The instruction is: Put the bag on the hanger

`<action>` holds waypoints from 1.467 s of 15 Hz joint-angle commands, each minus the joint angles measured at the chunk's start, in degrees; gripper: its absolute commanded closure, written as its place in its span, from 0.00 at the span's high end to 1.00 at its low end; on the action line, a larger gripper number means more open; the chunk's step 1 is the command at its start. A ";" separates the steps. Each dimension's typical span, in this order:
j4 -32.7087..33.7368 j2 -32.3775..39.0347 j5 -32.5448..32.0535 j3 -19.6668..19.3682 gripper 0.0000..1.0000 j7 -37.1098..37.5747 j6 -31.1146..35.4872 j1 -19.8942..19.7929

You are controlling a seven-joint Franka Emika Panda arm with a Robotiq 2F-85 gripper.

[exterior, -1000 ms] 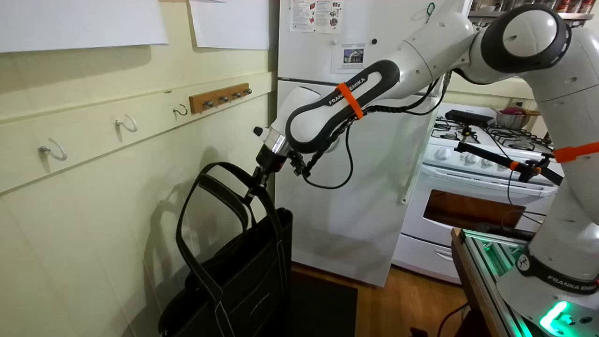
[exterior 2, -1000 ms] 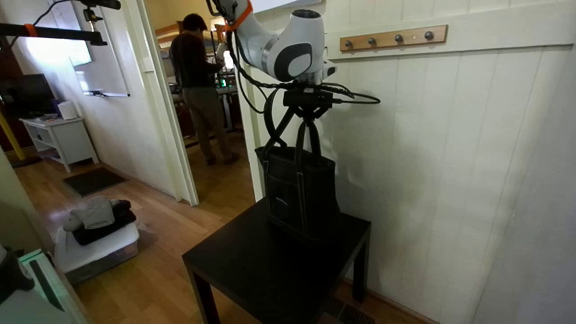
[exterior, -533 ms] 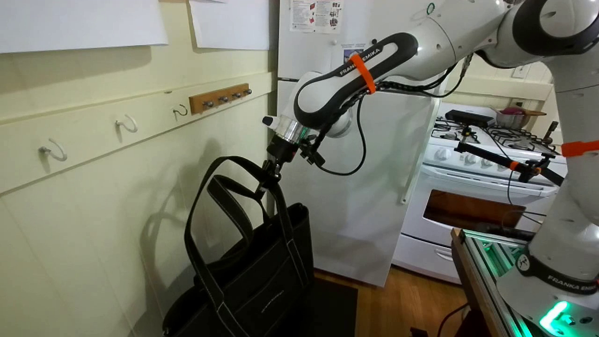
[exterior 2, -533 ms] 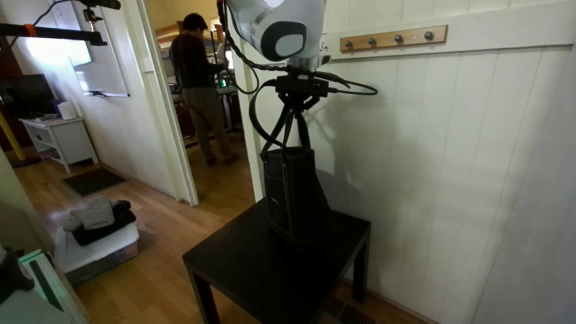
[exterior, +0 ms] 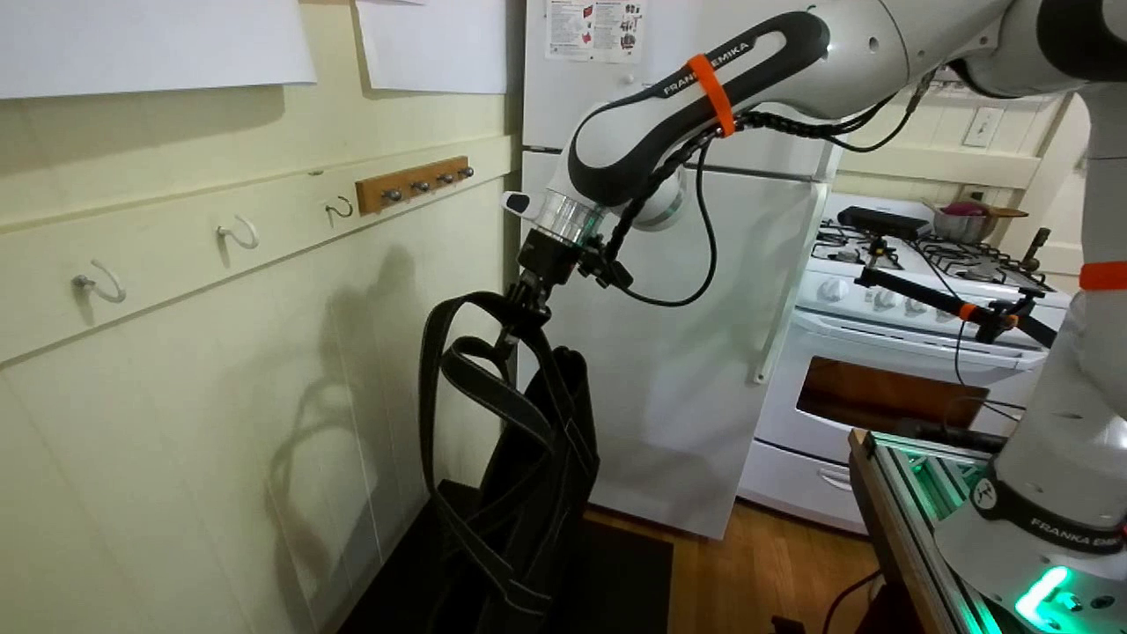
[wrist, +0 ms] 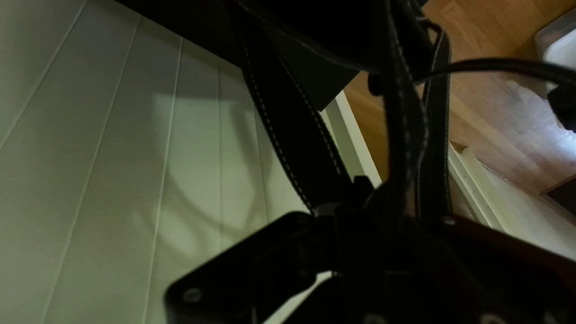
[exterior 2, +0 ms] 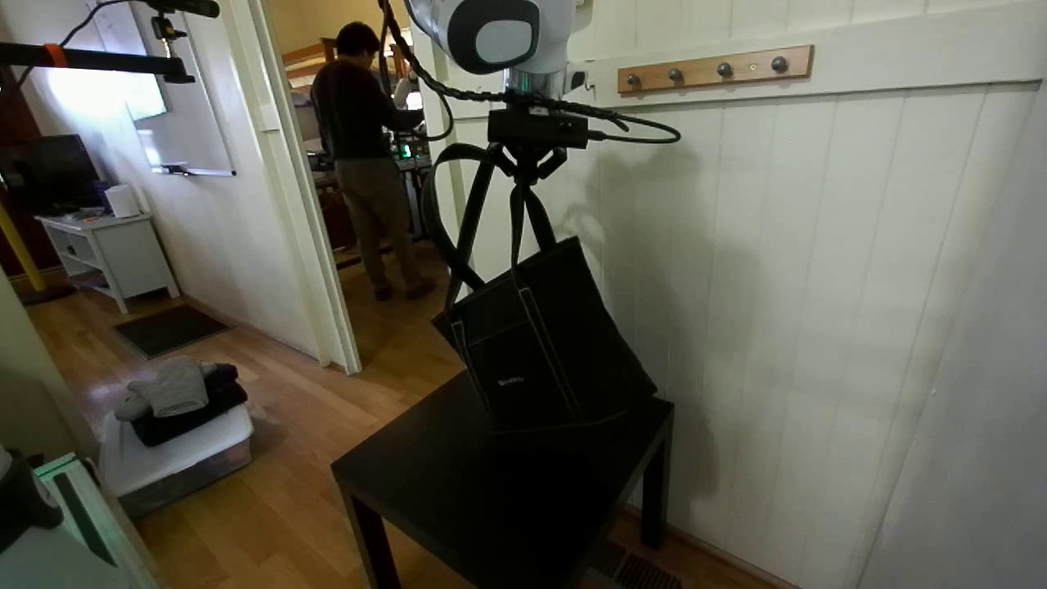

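Note:
The bag [exterior: 577,449] is a black tote with long looped straps. It hangs tilted by its straps below my gripper [exterior: 508,342] in both exterior views. My gripper [exterior 2: 526,182] is shut on a strap; the other strap loop stands out to the side. The bag's lower part [exterior 2: 556,352] is at the black table top; I cannot tell whether it still touches. In the wrist view the straps [wrist: 292,121] run into the dark gripper [wrist: 355,202]. Pale curved hooks, the hangers [exterior: 83,282] [exterior: 224,232], sit on the cream wall rail, away from and higher than the gripper.
A dark hook [exterior: 342,210] and a brown peg rack [exterior: 414,184] are on the same rail. The black table [exterior 2: 458,499] stands under the bag by the wall. The fridge [exterior: 669,423] is behind the arm. A person [exterior 2: 356,147] stands in the doorway.
My gripper has risen, moving up and right in an exterior view. The bag has gone with it, turned, and swung from nearly upright to tilted. The grip on the strap stays.

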 commanded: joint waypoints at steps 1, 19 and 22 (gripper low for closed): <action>-2.25 -5.01 5.23 -3.57 0.01 -2.15 -1.97 4.61; 4.89 -8.19 17.60 -11.85 0.01 24.32 -3.05 18.47; 8.20 -6.64 20.12 -11.81 0.01 27.73 -0.66 19.48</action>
